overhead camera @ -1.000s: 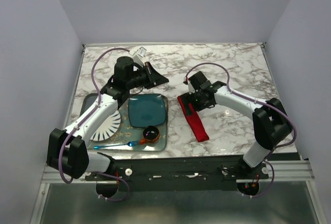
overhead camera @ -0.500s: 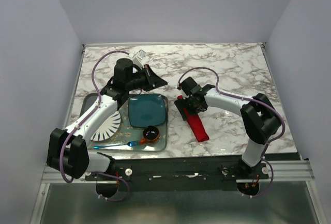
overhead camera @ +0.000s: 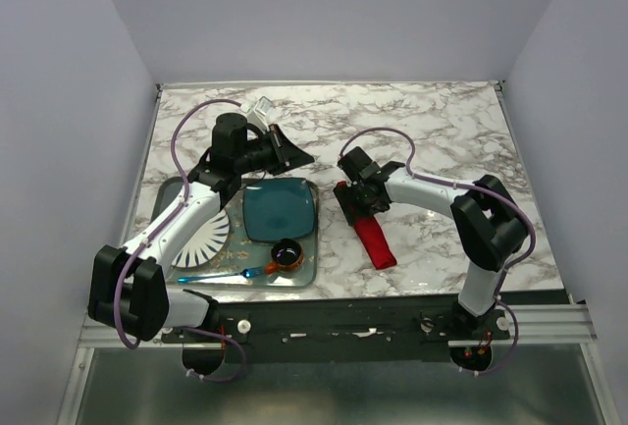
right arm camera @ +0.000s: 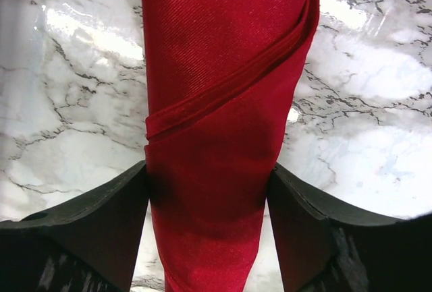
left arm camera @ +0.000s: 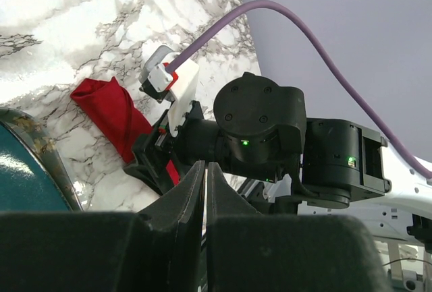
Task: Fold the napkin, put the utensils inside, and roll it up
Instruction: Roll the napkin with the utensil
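Note:
The red napkin (overhead camera: pixel 373 237) lies rolled into a long narrow bundle on the marble table, slanting from centre towards the front. My right gripper (overhead camera: pixel 355 199) is down at its far end. In the right wrist view the two fingers are on both sides of the roll (right arm camera: pixel 223 103), with the gripper (right arm camera: pixel 208 168) still closing on it. My left gripper (overhead camera: pixel 302 157) is shut and empty, held above the table beyond the teal plate and pointing at the right arm. In the left wrist view its jaws (left arm camera: pixel 205 167) meet, and the napkin (left arm camera: pixel 111 113) shows beyond them. No silver fork is visible.
A glass tray (overhead camera: pixel 306 274) at the front left holds a teal square plate (overhead camera: pixel 280 207), a white fluted plate (overhead camera: pixel 206 237), a small dark cup (overhead camera: pixel 286 251) and a blue plastic utensil (overhead camera: pixel 221 275). Walls stand close on both sides.
My right gripper has moved down and settled on the far end of the napkin roll. My left gripper has drawn back slightly.

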Motion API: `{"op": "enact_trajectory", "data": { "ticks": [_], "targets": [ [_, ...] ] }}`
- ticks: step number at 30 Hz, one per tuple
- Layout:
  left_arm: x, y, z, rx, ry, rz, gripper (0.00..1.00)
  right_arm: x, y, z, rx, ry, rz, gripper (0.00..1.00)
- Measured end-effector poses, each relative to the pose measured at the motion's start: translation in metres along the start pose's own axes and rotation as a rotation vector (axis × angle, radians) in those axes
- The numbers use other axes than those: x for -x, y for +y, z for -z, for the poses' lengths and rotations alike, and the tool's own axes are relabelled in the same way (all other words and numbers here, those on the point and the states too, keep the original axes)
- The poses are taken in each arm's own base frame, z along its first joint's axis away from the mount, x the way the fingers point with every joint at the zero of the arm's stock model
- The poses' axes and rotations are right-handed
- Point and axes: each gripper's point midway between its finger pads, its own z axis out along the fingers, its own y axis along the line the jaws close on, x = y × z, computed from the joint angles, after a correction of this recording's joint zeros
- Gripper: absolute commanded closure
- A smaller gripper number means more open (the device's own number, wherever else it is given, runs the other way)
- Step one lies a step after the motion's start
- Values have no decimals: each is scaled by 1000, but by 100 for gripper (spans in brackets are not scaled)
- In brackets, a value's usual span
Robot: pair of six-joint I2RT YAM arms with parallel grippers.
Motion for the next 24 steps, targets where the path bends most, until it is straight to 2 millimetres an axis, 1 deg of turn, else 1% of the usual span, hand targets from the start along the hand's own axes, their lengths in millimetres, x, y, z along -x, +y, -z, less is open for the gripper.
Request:
{"op": "enact_trajectory", "data": {
  "ticks": [4, 10, 12, 16, 20, 21, 24],
  "targets": [
    [0, 0, 0, -2, 2, 0, 87, 2, -2, 0, -17, -8, -24, 31],
    [0, 0, 1, -7, 6, 2, 87, 4, -4, -1, -35, -19, -44, 32],
    [0, 0, 1, -8, 7, 3, 87, 4, -5, -1, -37, -21, -48, 35],
    [-1, -1, 2, -11, 9, 5, 87, 7, -9, -2, -38, -31, -64, 37],
    [-1, -3, 2, -19, 11, 5, 87, 12, -21, -4, -48, -42, -99, 37],
    [0, -3, 2, -22, 11, 4, 87, 14, -28, -5, -55, -44, -116, 37],
    [0, -5, 2, -29, 12, 4, 87, 17, -39, -6, -65, -45, -143, 37]
  ]
}}
